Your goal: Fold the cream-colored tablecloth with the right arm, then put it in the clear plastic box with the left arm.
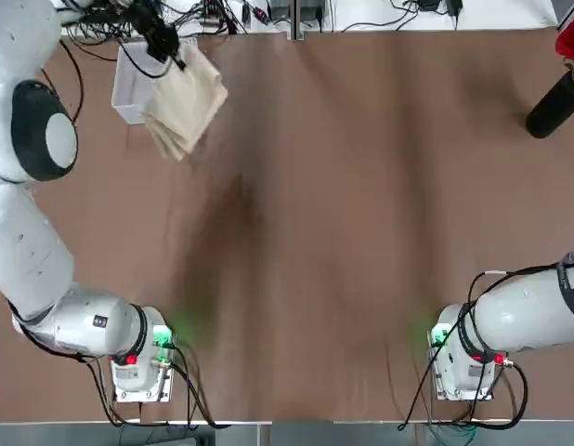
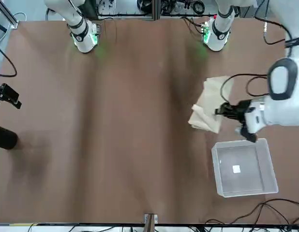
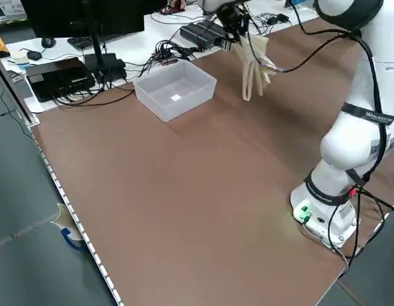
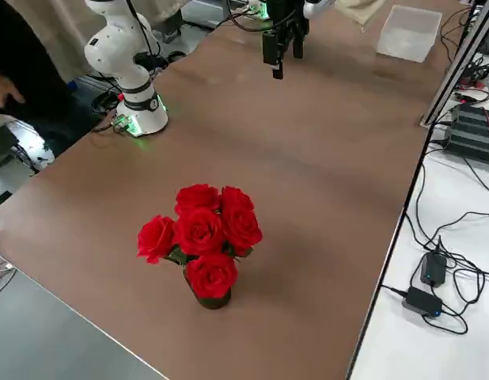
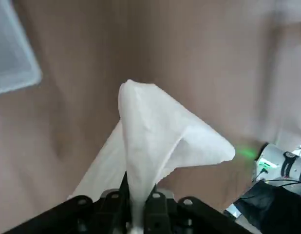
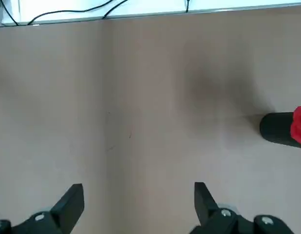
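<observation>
Overhead, the left hand (image 1: 166, 46) grips the folded cream fabric tablecloth (image 1: 187, 102) beside the clear square plastic box (image 1: 131, 88); right hand (image 6: 138, 204) open.

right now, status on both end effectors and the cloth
Left end effector shut on the folded tablecloth, hanging clear of the table beside the clear box. Right end effector open, empty, parked. Box empty, nothing blocking it.

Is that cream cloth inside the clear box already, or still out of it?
Still out. The folded cream cloth hangs in the air from the left gripper, beside the clear box, which holds only a small white label.
</observation>
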Controlling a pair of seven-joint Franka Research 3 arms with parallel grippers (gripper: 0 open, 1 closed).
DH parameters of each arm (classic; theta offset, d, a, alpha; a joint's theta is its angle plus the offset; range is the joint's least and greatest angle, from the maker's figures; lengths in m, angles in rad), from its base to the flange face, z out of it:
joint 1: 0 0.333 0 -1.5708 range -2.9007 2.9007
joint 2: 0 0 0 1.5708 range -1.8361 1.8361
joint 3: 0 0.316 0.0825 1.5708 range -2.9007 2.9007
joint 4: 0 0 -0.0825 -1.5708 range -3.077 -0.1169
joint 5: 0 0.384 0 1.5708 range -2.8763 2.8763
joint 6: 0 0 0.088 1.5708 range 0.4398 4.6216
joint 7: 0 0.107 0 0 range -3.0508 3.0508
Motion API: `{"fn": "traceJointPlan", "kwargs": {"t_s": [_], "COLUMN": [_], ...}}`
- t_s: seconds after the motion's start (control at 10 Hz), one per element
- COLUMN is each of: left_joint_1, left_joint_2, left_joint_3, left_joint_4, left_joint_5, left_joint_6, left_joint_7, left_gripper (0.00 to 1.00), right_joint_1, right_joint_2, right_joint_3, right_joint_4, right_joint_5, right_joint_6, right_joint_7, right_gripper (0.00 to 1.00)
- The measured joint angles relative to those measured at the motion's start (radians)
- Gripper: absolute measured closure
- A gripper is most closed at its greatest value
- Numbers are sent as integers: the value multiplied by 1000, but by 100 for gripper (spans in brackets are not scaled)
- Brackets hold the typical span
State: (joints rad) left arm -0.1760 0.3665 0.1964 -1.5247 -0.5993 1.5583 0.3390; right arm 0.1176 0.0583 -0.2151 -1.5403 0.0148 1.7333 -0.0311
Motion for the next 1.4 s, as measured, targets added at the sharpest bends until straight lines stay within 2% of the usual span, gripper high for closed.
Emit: {"fn": "traceJointPlan", "kwargs": {"t_s": [0.2, 0.6, 0.8, 1.0, 1.4], "left_joint_1": [22, 111, 116, 113, 76], "left_joint_2": [56, 182, 243, 298, 394], "left_joint_3": [58, 73, 120, 133, 132], "left_joint_4": [80, 247, 294, 328, 367], "left_joint_5": [10, 36, 37, 62, 242], "left_joint_6": [-11, -11, 5, 56, 254], "left_joint_7": [86, 238, 348, 412, 493], "left_gripper": [87, 87, 87, 87, 87], "right_joint_1": [0, 0, 0, 0, 0], "right_joint_2": [0, 0, 0, 0, 0], "right_joint_3": [-1, -1, -1, -1, -2], "right_joint_4": [0, 0, 0, 0, 0], "right_joint_5": [0, 0, 0, 0, 0], "right_joint_6": [0, 0, 0, 0, 0], "right_joint_7": [0, 0, 0, 0, 0], "right_gripper": [0, 0, 0, 0, 0]}}
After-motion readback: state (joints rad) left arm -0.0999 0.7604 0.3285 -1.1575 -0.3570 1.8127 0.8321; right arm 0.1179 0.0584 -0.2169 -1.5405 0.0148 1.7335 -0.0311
